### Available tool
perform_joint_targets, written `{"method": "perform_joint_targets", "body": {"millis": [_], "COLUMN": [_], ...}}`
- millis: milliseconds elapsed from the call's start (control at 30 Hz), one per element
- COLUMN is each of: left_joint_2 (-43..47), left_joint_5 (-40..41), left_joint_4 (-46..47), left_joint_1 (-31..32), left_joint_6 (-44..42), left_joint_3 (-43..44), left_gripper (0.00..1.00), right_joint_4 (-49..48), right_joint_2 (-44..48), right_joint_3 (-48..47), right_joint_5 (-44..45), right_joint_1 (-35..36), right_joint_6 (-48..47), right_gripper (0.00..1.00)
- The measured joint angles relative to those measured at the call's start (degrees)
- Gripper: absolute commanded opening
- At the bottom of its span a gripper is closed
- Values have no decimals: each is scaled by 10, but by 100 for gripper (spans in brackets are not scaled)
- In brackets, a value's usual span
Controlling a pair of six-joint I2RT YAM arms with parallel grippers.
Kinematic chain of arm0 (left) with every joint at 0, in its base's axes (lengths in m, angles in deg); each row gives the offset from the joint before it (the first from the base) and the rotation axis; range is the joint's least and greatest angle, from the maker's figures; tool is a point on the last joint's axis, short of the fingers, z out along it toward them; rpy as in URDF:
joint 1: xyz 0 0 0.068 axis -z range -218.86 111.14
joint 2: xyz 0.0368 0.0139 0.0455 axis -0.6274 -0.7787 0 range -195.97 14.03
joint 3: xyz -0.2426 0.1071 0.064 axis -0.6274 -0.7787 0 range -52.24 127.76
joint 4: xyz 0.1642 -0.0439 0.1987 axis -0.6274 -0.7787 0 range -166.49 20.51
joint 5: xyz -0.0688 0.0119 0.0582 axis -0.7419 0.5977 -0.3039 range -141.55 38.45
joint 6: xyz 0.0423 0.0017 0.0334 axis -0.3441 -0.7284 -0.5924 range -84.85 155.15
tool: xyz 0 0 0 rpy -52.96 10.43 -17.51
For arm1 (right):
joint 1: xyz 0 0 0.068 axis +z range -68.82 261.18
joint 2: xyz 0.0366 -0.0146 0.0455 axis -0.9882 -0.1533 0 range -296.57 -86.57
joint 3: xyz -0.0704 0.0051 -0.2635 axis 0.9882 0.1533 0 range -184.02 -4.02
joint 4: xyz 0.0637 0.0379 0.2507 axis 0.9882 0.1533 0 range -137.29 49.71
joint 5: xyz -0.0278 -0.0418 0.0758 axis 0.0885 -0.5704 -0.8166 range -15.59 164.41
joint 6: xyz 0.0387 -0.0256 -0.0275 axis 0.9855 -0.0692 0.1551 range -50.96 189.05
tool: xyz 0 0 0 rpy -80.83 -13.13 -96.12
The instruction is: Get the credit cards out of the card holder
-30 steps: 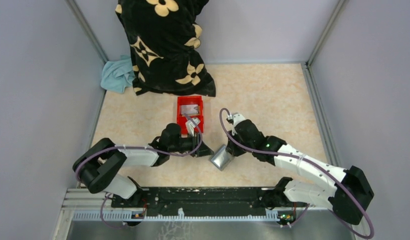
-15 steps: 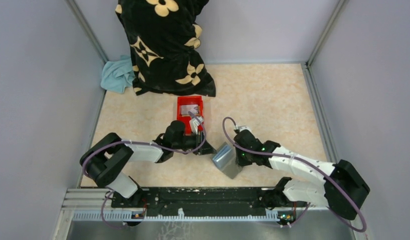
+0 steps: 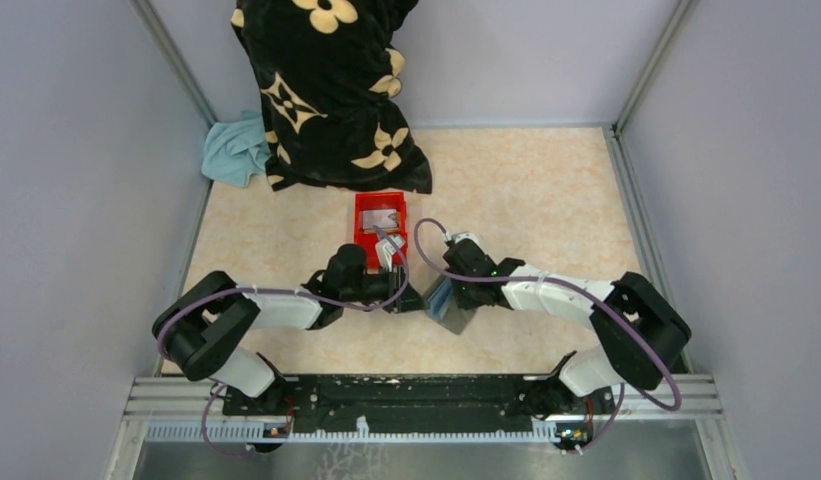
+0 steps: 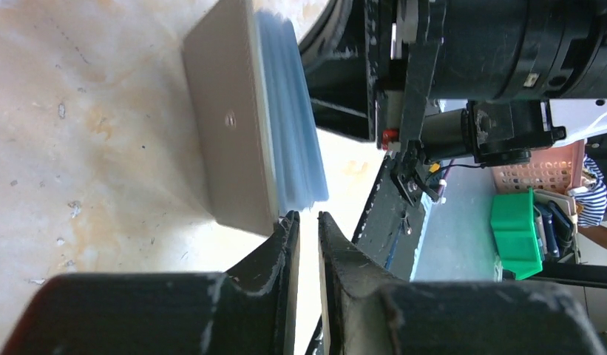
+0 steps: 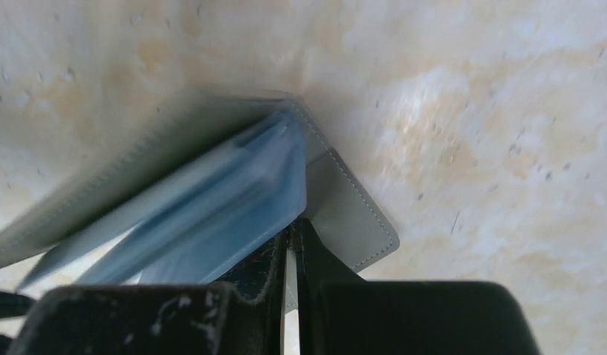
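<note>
The grey card holder (image 3: 454, 312) sits partly open on the table between my two grippers. The left wrist view shows its tan-grey cover (image 4: 230, 126) and blue-grey inner pockets (image 4: 289, 126). My right gripper (image 3: 438, 292) is shut on the holder's grey cover flap (image 5: 352, 214), its fingertips (image 5: 291, 225) under the blue pockets. My left gripper (image 3: 411, 298) is empty, its jaws only narrowly apart (image 4: 304, 218), right at the holder's near corner. A silver-grey credit card (image 3: 383, 217) lies in the red bin (image 3: 361, 225). No card shows in the holder's pockets.
A black blanket with cream flowers (image 3: 326, 90) and a teal cloth (image 3: 234, 150) lie at the back left. Grey walls close the table on three sides. A green bin (image 4: 516, 233) and a pink basket (image 4: 555, 166) stand beyond the table.
My right arm has moved down with the card holder, keeping it close to my left gripper. My left arm has barely moved.
</note>
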Motion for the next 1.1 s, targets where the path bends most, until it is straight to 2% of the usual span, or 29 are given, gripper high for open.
{"method": "perform_joint_targets", "body": {"millis": [200,600,633,700,733,767,867,1100], "left_joint_2": [5,27,27,23,21,20,19,19], "left_joint_5": [8,24,24,24,24,24,24,24], "left_joint_4": [-11,-42,-44,-46,-46,-46,-46,-47], "left_joint_1": [0,0,0,0,0,0,0,0], "left_joint_6": [-1,-12,-13,-13,-13,-13,-14,-20], "left_joint_3": [-7,-2,2,11,15,17,19,19], "left_gripper": [21,21,21,21,21,21,21,21], "right_joint_4": [-39,-65,-64,-56,-52,-50,-39,-37], "right_joint_2": [-60,-71,-70,-64,-61,-58,-46,-14], "right_joint_3": [-46,-52,-52,-52,-52,-52,-52,-52], "right_joint_5": [17,25,25,28,28,29,23,4], "right_joint_1": [-25,-57,-62,-70,-72,-73,-75,-75], "right_joint_6": [-52,-105,-108,-108,-106,-105,-102,-88], "right_gripper": [0,0,6,37,47,52,57,57]}}
